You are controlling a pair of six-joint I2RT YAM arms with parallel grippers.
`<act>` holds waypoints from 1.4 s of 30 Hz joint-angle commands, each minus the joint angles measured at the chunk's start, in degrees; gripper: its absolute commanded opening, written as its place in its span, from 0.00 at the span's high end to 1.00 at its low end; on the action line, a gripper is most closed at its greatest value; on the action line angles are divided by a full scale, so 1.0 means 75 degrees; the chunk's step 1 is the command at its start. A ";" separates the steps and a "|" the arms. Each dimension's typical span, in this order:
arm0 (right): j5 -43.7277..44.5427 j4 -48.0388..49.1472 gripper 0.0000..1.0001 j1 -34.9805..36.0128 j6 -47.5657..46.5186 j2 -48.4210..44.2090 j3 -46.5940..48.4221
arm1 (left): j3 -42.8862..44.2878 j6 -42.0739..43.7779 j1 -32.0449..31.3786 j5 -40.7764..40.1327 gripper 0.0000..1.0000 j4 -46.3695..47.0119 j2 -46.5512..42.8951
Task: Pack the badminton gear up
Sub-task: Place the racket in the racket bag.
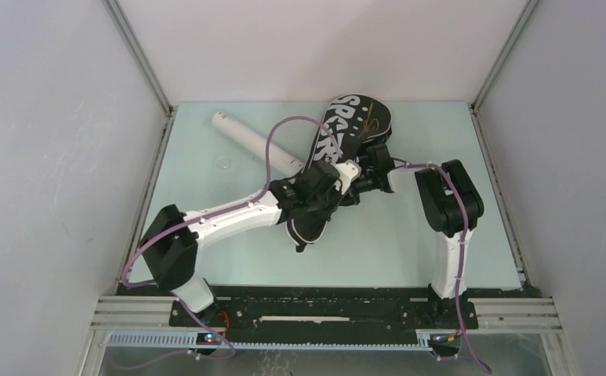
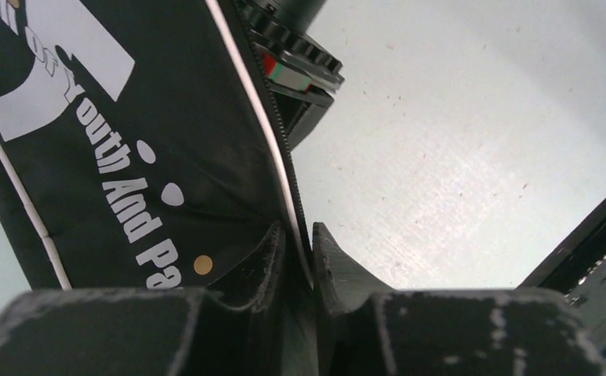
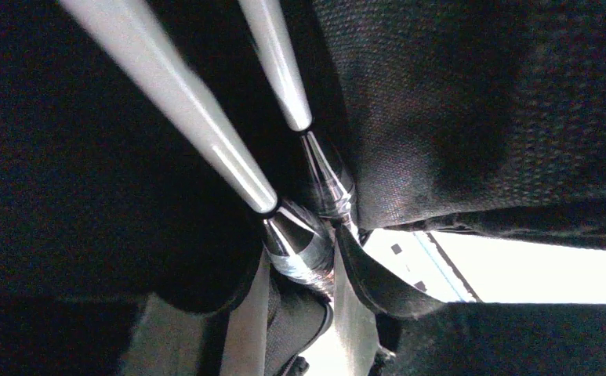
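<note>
The black bag (image 1: 345, 124) lettered "SPORT" lies diagonally at the table's back middle. My left gripper (image 1: 324, 188) is shut on the bag's white-piped zipper edge (image 2: 280, 168), with both fingers pinching it in the left wrist view (image 2: 300, 239). My right gripper (image 1: 364, 182) reaches into the bag's side. In the right wrist view it (image 3: 299, 309) is shut on the shiny silver cone at the end of one racquet's white shaft. A second racquet shaft (image 3: 280, 66) lies beside it inside the bag. The long white tube (image 1: 254, 142) lies left of the bag. No shuttlecocks show.
A small clear object (image 1: 223, 163) lies on the table (image 1: 409, 251) near the tube. Grey walls with metal rails close in the left, back and right sides. The black base rail (image 1: 323, 313) runs along the near edge.
</note>
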 commanded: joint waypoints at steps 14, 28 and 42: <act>0.3150 0.0862 0.92 -0.1080 -0.0157 0.0640 0.1264 | -0.0197 0.3360 -0.0540 0.0121 0.22 -0.0964 -0.1016; 0.3070 0.0435 0.94 -0.0847 -0.0495 0.0891 0.1599 | -0.2876 0.7627 -0.0540 0.0110 0.01 -0.2667 -0.3519; 0.2808 0.0134 0.95 -0.0574 -0.0642 0.1133 0.2009 | -0.4735 0.8728 -0.1030 -0.1257 0.12 -0.0415 -0.3652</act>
